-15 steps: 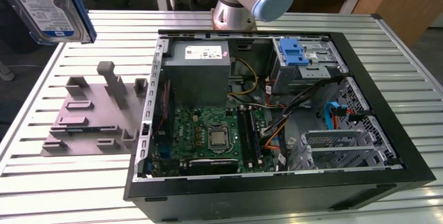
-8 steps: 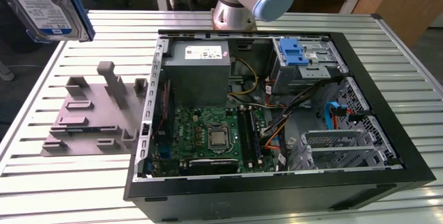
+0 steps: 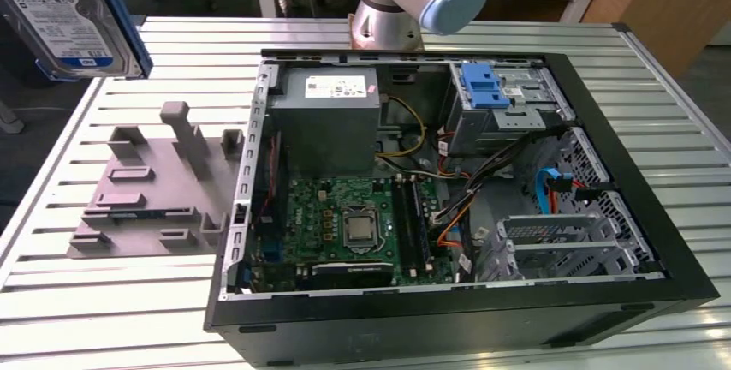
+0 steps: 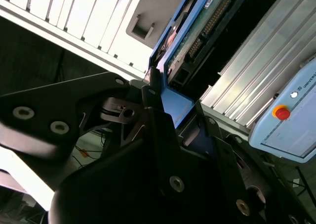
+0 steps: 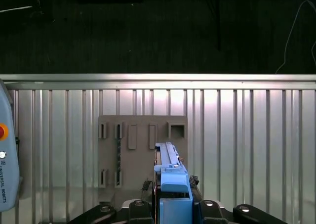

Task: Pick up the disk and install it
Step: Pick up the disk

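Carrying is the step in hand: the gripper (image 5: 172,185), clamped on the blue-framed disk (image 3: 63,14), holds it aloft above the grey fixture (image 3: 149,190), well apart from the open computer case (image 3: 457,323). Installation appears not yet begun. By judgement it calls for squaring the disk with the drive cage (image 3: 508,113) inside the case.
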Robot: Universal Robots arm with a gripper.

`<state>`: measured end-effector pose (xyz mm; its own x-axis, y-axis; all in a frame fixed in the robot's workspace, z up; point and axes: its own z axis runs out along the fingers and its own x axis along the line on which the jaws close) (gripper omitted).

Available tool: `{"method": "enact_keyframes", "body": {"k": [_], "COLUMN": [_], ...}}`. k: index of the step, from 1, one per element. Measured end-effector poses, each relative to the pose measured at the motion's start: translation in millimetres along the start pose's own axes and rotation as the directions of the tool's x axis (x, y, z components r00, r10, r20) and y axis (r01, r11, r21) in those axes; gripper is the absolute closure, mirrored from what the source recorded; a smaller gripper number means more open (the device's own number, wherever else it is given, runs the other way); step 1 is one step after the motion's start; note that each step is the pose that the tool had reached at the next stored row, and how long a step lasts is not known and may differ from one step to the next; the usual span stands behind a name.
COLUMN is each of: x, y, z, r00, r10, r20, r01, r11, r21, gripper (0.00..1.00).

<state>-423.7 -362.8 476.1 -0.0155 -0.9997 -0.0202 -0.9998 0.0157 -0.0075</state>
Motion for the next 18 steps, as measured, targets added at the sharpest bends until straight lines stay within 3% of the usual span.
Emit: {"method": "enact_keyframes", "body": {"k": [6,18], "x": [0.2,0.0], "y": [-0.1,-7.9], "z": [0.1,0.1], "r00": [1.0000,1.0000], "r10": [0.000,0.000], "r20": [0.0000,0.0000], "r01": [0.000,0.000], "r11": [1.0000,1.0000], "r21": [0.0001,0.0001], "gripper": [0.63,0.63]}}
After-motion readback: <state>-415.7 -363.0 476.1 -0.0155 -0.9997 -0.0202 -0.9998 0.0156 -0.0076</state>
